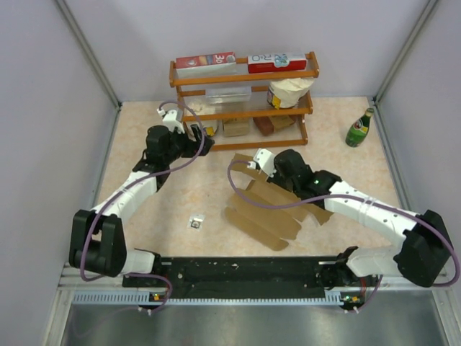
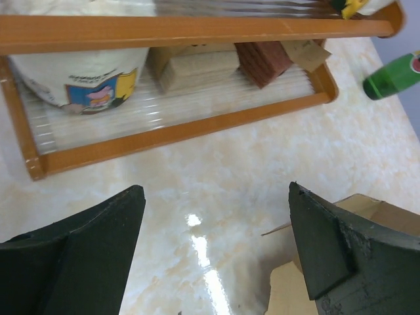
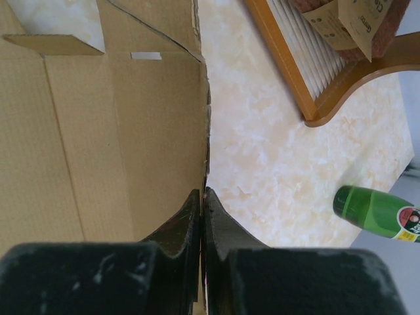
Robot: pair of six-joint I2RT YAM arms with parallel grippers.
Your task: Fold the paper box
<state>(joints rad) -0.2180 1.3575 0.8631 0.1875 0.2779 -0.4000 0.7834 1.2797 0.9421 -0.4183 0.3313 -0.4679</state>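
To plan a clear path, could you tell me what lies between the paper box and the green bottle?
Only bare tabletop lies between the paper box and the green bottle, as the right wrist view shows.

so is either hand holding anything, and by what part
The right hand pinches the paper box by a flap's edge; the left hand is open, holding nothing.

My beige marbled tabletop (image 1: 205, 191) carries an orange wooden rack (image 1: 245, 75) at the back, a green glass bottle (image 1: 359, 128) standing right of it, a creased brown cardboard sheet (image 1: 263, 220) mid-table, and a small whitish object (image 1: 195, 223) left of that sheet.
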